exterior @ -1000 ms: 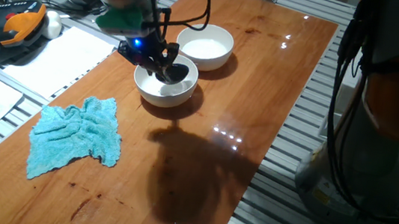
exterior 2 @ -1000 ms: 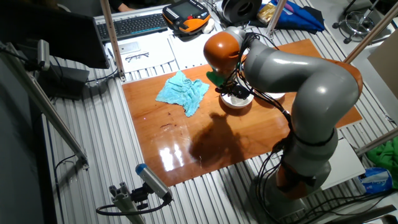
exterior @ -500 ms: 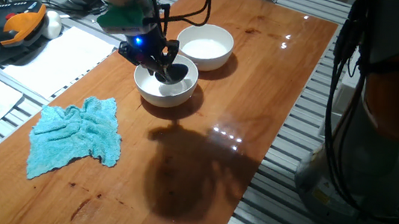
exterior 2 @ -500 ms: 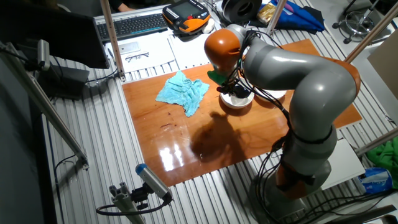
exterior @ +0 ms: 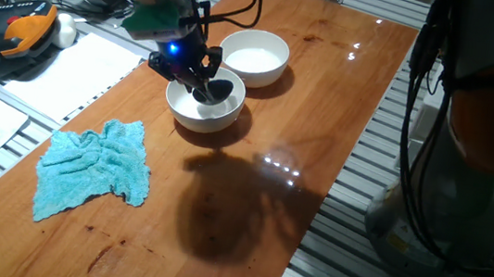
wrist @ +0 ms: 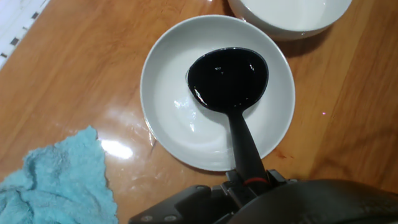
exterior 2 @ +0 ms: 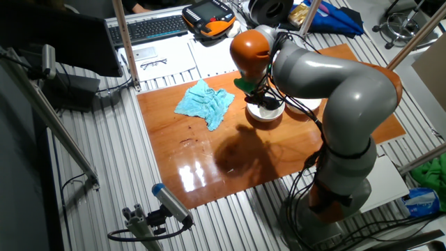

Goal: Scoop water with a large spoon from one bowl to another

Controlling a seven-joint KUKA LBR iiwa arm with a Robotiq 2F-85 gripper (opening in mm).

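Wooden worktop point(exterior: 324, 119). Teal cloth point(exterior: 94, 168) crumpled near one end, well apart from the bowls. Two white bowls close together: near bowl point(wrist: 163, 112), far bowl point(exterior: 254, 58) just beyond. Claw point(exterior: 190, 62) over near bowl's edge, clamped on spoon point(wrist: 229, 78) handle. Black scoop inside near bowl, toward the far-bowl side, glossy, level, open side up. Water point(wrist: 180, 118): wet sheen on near bowl's floor, level hard to tell. Scoop's contents unclear.
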